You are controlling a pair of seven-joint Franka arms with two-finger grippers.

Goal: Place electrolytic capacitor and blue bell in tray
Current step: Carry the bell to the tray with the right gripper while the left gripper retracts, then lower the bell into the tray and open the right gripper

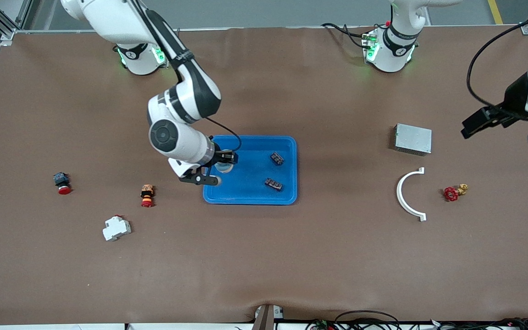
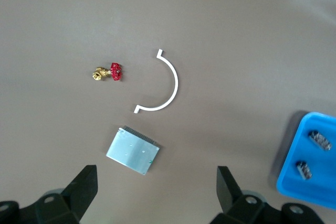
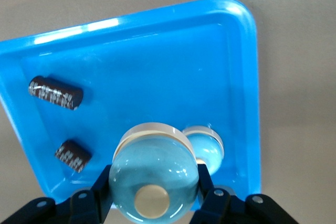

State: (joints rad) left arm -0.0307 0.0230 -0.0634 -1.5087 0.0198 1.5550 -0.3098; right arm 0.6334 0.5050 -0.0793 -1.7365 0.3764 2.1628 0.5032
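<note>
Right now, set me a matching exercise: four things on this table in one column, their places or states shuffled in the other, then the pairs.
1. blue bell
2. two capacitors
3. grey metal box
4. left gripper

A. open, up over the table at the left arm's end
B. lying in the tray
C. on the table, farther from the front camera than the white curved bracket
D. held by the right gripper over the tray

Pairs: 1-D, 2-B, 3-C, 4-A
</note>
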